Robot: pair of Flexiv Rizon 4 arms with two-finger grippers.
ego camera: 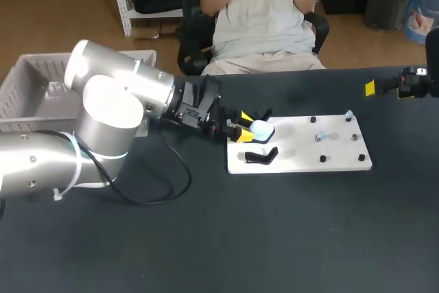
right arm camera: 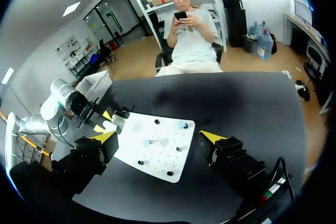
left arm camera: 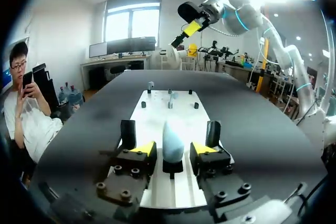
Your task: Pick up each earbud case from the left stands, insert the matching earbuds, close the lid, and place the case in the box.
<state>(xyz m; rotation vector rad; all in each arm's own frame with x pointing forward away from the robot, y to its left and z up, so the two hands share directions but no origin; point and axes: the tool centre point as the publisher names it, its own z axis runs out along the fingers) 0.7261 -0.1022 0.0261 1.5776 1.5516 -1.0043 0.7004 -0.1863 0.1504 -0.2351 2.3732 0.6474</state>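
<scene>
Light-blue earbud case (ego camera: 261, 128) sits upright on its mount at the end of the white board (ego camera: 302, 164) nearest my left arm. In the left wrist view the earbud case (left arm camera: 172, 142) is dead centre between the fingers of the left gripper (left arm camera: 170, 136). The yellow tips flank it on both sides and the pincer is closed on it, clamped. The head view agrees: left gripper (ego camera: 245, 127) comes in low from the left, one tip either side of the case. Just beside it on the same end of the board is a second black stand (ego camera: 262, 156) with nothing on it. The far half of the board has a few short black pegs (ego camera: 322, 159) and a couple of small pale pieces, too small for me to identify. Right gripper (right arm camera: 157, 137) is well apart from all that, up over the table's (ego camera: 274, 238) right side. Its fingers are spread wide with nothing held. The white crate (ego camera: 27, 94) is off the table's left corner, behind my left arm. A black cable (ego camera: 171, 176) loops on the table under that arm.
</scene>
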